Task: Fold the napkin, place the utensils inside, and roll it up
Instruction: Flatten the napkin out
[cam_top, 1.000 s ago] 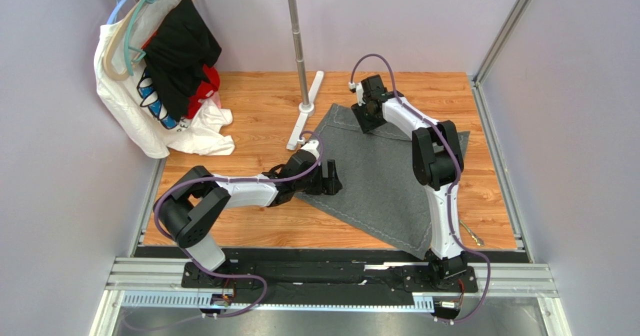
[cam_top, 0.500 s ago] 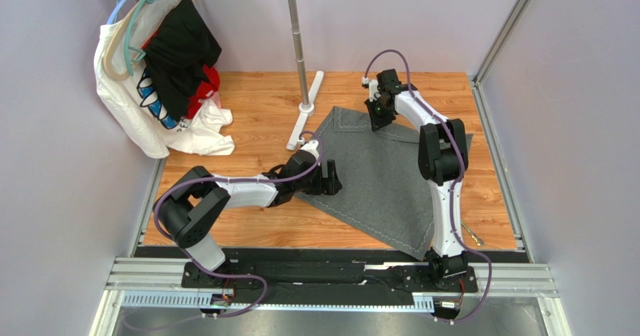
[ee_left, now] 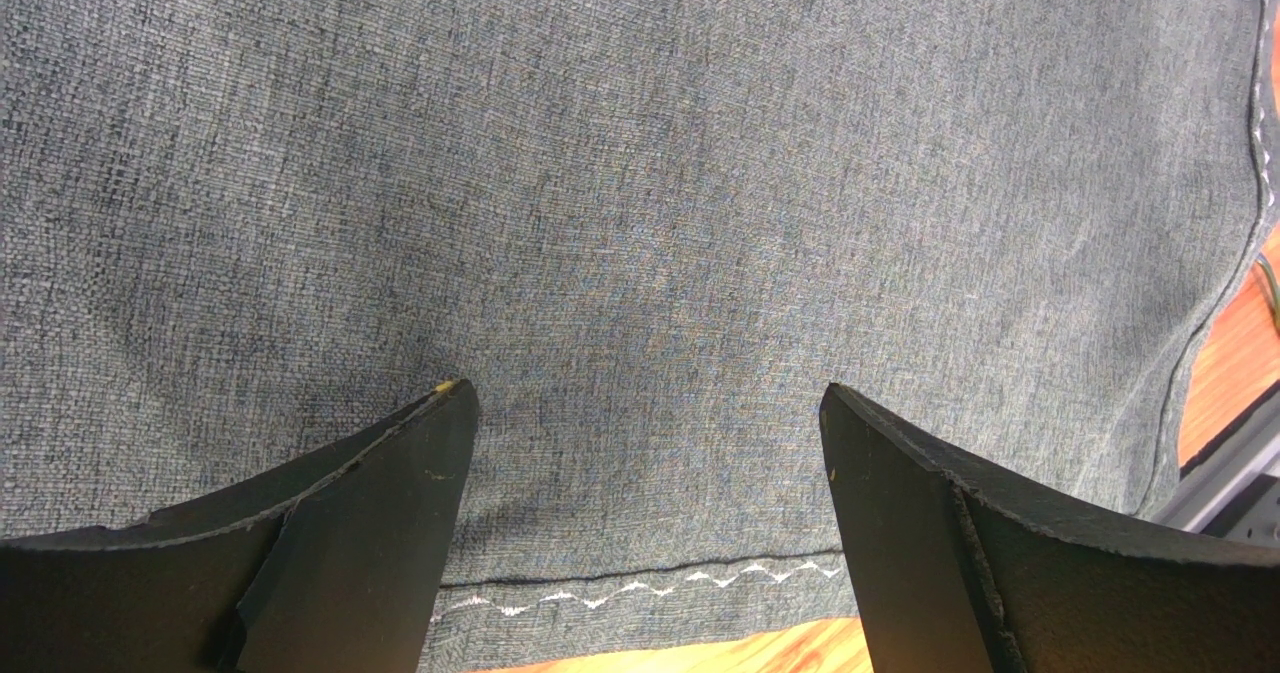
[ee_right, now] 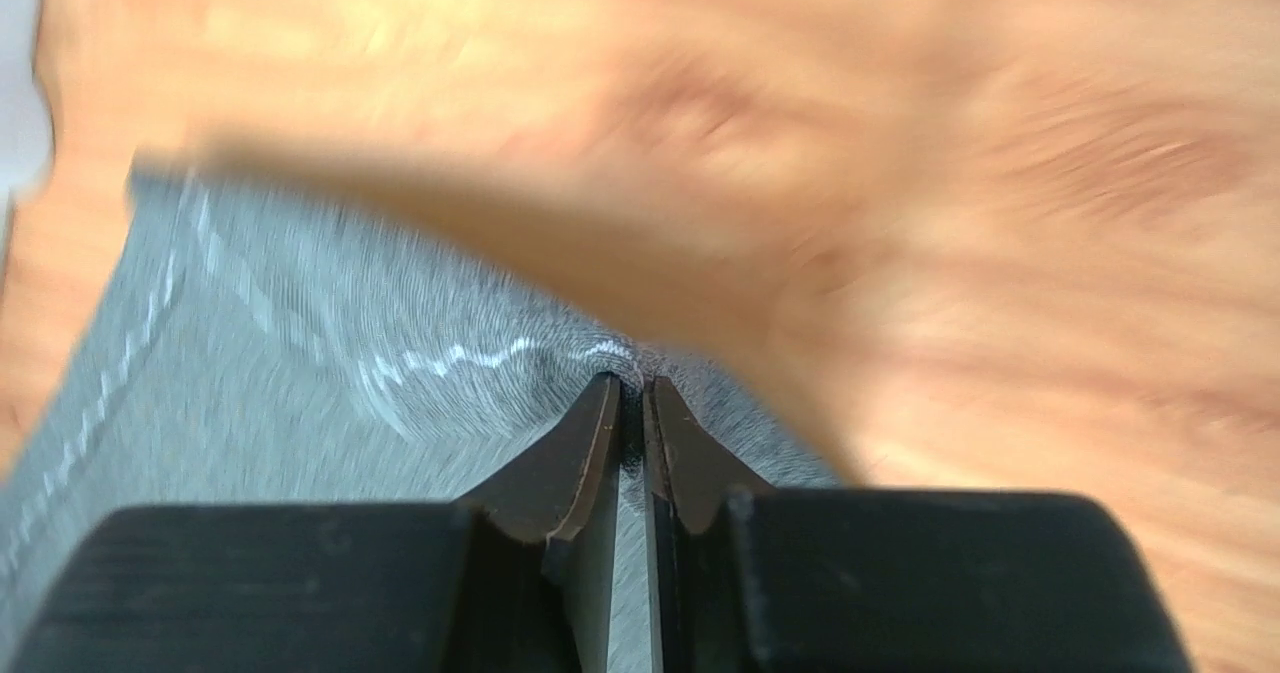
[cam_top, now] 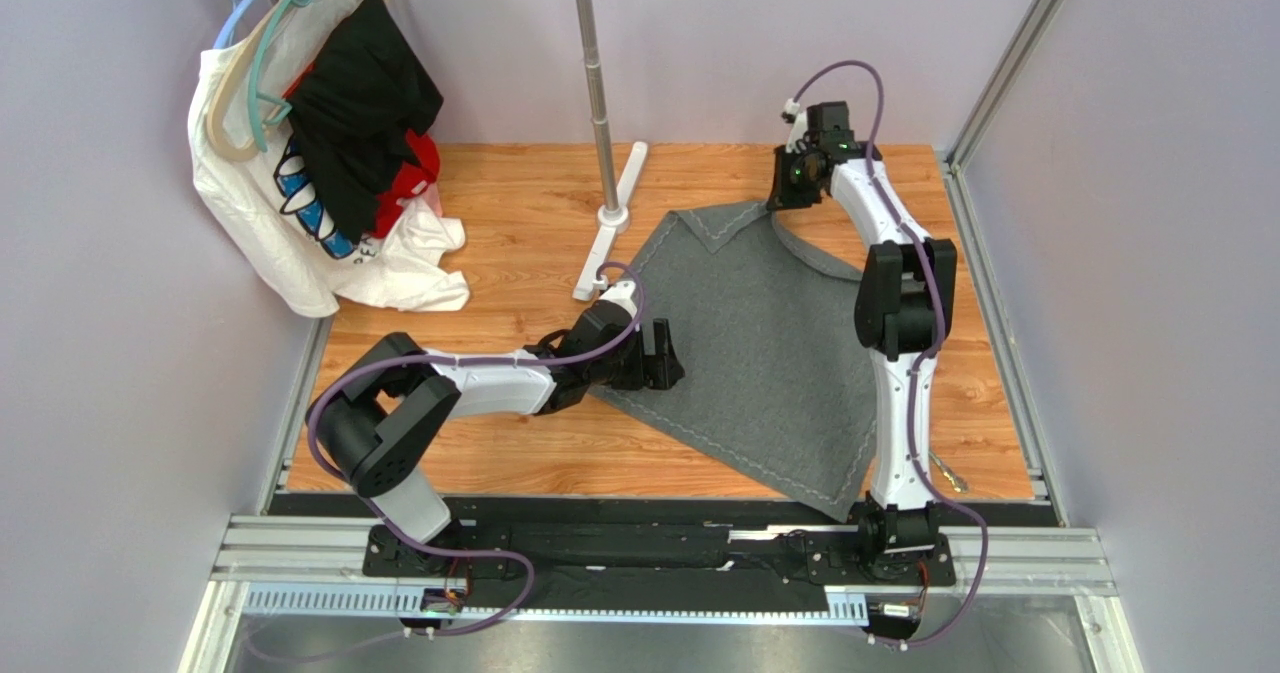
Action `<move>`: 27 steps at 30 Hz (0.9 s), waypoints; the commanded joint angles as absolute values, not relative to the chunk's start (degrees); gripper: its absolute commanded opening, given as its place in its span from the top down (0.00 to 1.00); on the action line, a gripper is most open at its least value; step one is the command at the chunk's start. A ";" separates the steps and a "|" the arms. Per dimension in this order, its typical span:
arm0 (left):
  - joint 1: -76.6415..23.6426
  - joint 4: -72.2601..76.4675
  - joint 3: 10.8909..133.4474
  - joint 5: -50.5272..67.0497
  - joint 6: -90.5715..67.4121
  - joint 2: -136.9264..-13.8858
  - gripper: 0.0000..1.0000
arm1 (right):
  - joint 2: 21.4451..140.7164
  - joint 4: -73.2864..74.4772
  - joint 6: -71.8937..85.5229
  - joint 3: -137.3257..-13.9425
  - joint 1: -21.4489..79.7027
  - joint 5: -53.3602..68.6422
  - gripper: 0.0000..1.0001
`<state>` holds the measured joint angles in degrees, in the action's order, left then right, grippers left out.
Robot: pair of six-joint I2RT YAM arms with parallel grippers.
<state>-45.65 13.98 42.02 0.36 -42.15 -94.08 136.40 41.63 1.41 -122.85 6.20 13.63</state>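
Note:
The dark grey napkin (cam_top: 751, 343) lies spread on the wooden table, pale stitching along its edges. My left gripper (cam_top: 661, 358) rests open on its left part, fingers wide apart over the cloth (ee_left: 631, 178) just inside the stitched hem; left gripper (ee_left: 639, 391). My right gripper (cam_top: 790, 190) is at the far side, shut on the napkin's far edge, which is lifted off the table. In the right wrist view the cloth (ee_right: 301, 358) bunches at the right gripper (ee_right: 631, 384). A slim gold-coloured utensil (cam_top: 950, 474) shows partly beside the right arm's base.
White, black and red clothes on hangers (cam_top: 323, 133) hang at the back left. A metal pole (cam_top: 598, 88) stands on its white base (cam_top: 613, 223) just left of the napkin's far corner. Walls close in both sides; an aluminium rail (cam_top: 661, 553) runs along the near edge.
The right gripper closed on the napkin's far edge and moved up and toward the back right, pulling that edge off the table. The left arm stayed still.

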 commanded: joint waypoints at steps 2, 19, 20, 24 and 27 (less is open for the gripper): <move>-45.79 10.90 42.54 0.18 -42.98 -95.45 0.06 | 141.85 35.60 9.57 -130.34 2.20 13.98 0.85; -45.79 9.93 43.42 0.79 -42.28 -93.96 0.06 | 124.40 25.57 13.36 -113.14 1.74 17.66 0.46; -45.79 9.93 43.68 0.97 -42.28 -93.87 0.06 | 122.71 25.58 13.10 -110.59 3.32 18.62 0.46; -45.79 10.28 44.65 1.75 -41.75 -93.52 0.06 | 118.48 25.75 10.99 -99.95 8.86 15.65 0.46; -45.79 10.37 45.35 2.20 -41.13 -93.69 0.06 | 119.26 26.10 10.72 -98.70 12.74 13.89 0.48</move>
